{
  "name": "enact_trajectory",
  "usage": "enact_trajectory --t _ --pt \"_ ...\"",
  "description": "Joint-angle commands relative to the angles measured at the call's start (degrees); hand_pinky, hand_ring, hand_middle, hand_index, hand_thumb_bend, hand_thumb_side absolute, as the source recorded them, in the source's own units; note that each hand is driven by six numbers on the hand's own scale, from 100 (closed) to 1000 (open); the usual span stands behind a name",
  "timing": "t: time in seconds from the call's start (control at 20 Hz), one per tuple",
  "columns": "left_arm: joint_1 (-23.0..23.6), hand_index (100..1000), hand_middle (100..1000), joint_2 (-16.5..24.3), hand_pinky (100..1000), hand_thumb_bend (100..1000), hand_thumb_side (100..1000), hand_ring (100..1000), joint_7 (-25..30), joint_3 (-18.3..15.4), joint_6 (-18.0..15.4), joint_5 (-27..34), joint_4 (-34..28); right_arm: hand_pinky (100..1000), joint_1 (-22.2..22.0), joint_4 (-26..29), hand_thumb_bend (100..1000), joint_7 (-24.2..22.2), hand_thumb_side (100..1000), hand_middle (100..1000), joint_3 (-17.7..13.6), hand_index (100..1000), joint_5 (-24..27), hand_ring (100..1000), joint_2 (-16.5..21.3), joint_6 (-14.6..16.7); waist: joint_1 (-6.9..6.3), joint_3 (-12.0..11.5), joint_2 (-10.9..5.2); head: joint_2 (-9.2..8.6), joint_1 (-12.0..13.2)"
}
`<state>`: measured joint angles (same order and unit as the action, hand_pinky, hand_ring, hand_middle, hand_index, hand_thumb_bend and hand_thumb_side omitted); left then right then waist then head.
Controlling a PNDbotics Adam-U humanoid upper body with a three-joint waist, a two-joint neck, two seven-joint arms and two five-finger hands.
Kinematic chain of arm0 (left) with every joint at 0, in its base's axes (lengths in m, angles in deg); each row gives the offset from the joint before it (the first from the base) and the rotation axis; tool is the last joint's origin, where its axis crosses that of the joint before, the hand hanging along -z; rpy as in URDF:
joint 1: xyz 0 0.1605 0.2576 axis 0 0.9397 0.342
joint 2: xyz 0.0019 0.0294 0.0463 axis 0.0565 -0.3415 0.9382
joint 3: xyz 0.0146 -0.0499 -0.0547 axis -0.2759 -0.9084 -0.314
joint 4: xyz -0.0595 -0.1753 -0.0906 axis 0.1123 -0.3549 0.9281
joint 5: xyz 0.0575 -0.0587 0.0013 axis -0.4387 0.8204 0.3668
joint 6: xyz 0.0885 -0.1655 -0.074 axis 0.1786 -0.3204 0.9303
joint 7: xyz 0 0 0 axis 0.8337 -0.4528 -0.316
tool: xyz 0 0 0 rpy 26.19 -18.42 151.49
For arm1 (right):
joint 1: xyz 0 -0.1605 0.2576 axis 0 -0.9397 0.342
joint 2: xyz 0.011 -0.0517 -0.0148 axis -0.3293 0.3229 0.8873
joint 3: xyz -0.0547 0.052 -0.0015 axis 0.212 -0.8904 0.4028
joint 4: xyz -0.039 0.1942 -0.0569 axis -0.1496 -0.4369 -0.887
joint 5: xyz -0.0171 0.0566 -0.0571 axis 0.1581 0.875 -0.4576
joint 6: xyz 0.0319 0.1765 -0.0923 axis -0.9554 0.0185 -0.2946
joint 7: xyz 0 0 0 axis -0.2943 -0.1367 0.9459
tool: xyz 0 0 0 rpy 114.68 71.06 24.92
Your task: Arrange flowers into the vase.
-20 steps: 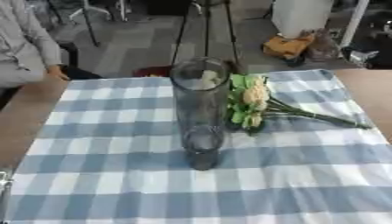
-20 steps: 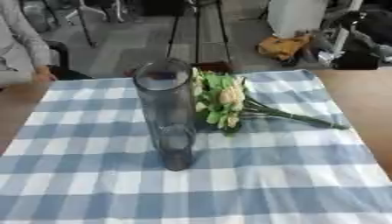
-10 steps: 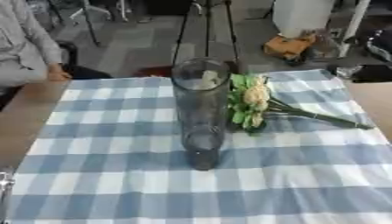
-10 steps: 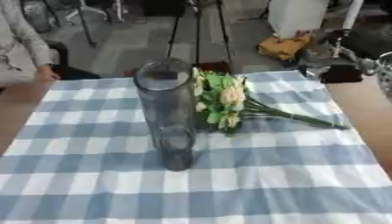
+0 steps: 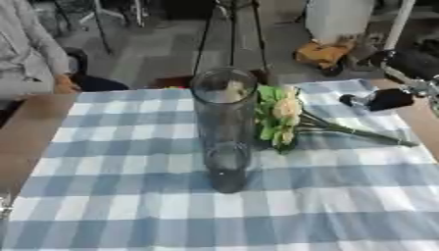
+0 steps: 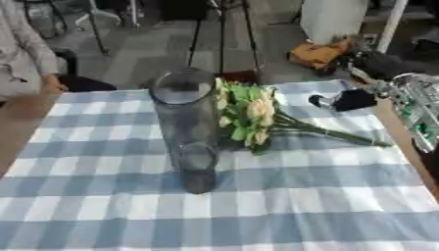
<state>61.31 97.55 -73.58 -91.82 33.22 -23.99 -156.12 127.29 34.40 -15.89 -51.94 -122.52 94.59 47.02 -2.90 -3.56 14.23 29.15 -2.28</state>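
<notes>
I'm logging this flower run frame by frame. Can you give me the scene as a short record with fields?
surface: table with a blue and white checked cloth
vase: tall clear glass vase, upright near the middle of the cloth, nothing in it
flowers: bunch lying on the cloth right of the vase, blooms toward the vase, stems pointing right
right hand: dark hand at the cloth's far right edge, above the stems, touching nothing; fingers unclear
left hand: not in view
task state: flowers not yet picked up
</notes>
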Motion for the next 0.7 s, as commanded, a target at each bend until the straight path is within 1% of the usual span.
enact_trajectory --t 0.05,0.1,0.2,0.3,0.35,0.4,0.55,0.7 --pt "-0.59 917 818 0.18 578 293 1000 771 0.20 0.17 -0.03 0.26 -0.80 883 1.33 -0.35 539 -0.19 806 825 -0.22 908 0.82 908 0.17 0.13 0.08 -0.08 -0.79 -0.45 -0.34" --pt "-0.62 916 818 0.16 578 293 1000 771 0.21 0.18 -0.04 0.29 -0.80 883 1.31 -0.60 533 0.00 796 822 -0.22 908 0.80 907 -0.17 0.17 0.07 -0.10 -0.74 -0.44 -0.42" --pt "-0.68 915 819 0.10 578 293 1000 771 0.21 0.19 -0.05 0.33 -0.80 898 1.17 -1.21 508 0.33 737 818 -0.26 911 0.86 904 -0.87 0.39 0.01 -0.21 -0.68 -0.43 -0.59" --pt "-0.73 915 819 0.07 578 293 1000 771 0.22 0.20 -0.04 0.37 -0.80 910 0.92 -1.93 509 0.38 680 820 -0.29 914 0.99 902 -1.35 0.64 -0.06 -0.37 -0.63 -0.46 -0.78" --pt "-0.75 914 819 0.07 578 293 1000 771 0.23 0.21 -0.03 0.39 -0.80 913 0.80 -2.23 510 0.24 666 821 -0.29 915 1.09 902 -1.48 0.73 -0.10 -0.44 -0.61 -0.49 -0.83" --pt "-0.76 914 819 0.07 578 292 1000 771 0.23 0.21 -0.02 0.40 -0.80 920 0.66 -2.44 521 0.02 629 821 -0.25 917 1.18 904 -1.55 0.88 -0.13 -0.50 -0.57 -0.50 -0.88" --pt "-0.79 913 819 0.05 578 291 1000 771 0.24 0.23 0.00 0.45 -0.80 920 0.39 -2.74 529 -0.89 633 826 -0.23 917 1.45 911 -1.65 1.41 -0.18 -0.55 -0.46 -0.56 -0.96" --pt "-0.84 912 819 0.04 578 290 1000 771 0.29 0.27 0.02 0.49 -0.80 917 0.19 -2.92 562 -1.84 649 830 -0.26 916 1.67 924 -1.73 1.83 -0.23 -0.55 -0.39 -0.63 -0.98"
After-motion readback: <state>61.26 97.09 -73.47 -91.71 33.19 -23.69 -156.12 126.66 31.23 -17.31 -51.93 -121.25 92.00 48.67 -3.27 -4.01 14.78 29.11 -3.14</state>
